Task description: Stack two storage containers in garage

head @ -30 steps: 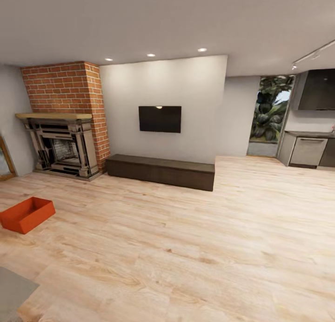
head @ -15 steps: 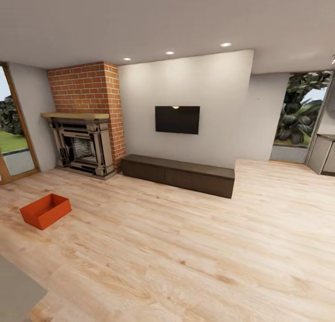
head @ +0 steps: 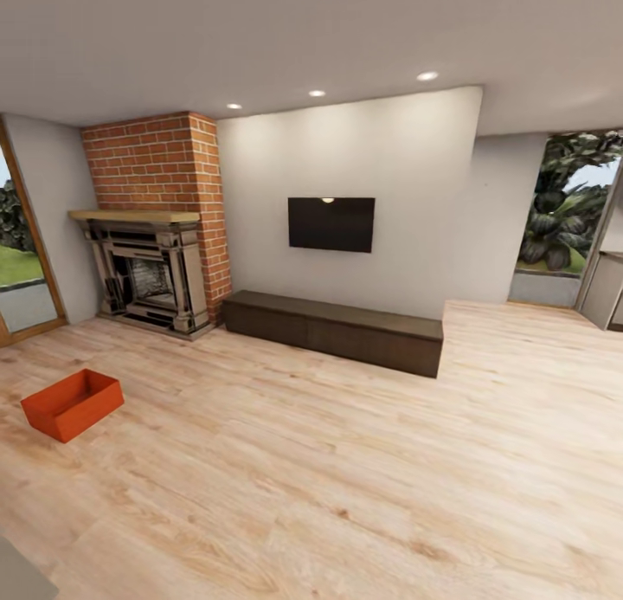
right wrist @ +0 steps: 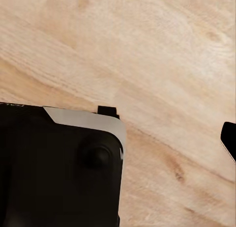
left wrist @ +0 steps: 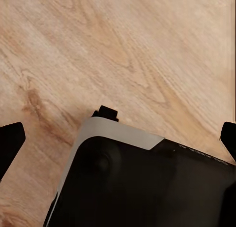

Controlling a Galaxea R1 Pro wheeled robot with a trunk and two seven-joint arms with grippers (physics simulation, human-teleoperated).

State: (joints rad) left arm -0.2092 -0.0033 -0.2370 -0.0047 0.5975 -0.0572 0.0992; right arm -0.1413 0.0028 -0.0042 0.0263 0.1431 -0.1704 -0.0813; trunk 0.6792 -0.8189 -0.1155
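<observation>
Sitting on the wood floor (head: 346, 479) of the living room, far left, is one orange bin (head: 73, 403). It is empty, near the brick fireplace (head: 154, 228). A black TV (head: 331, 224) hangs on the wall over a long dark bench (head: 333, 330). The left gripper (left wrist: 118, 143) is wide, holding nothing. The right gripper (right wrist: 229, 138) is wide too, holding nothing.

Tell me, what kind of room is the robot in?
Most likely a living room. There's a brick fireplace, a black TV on the wall above a long low cabinet, and an orange-red storage container on the wood-plank floor.
</observation>
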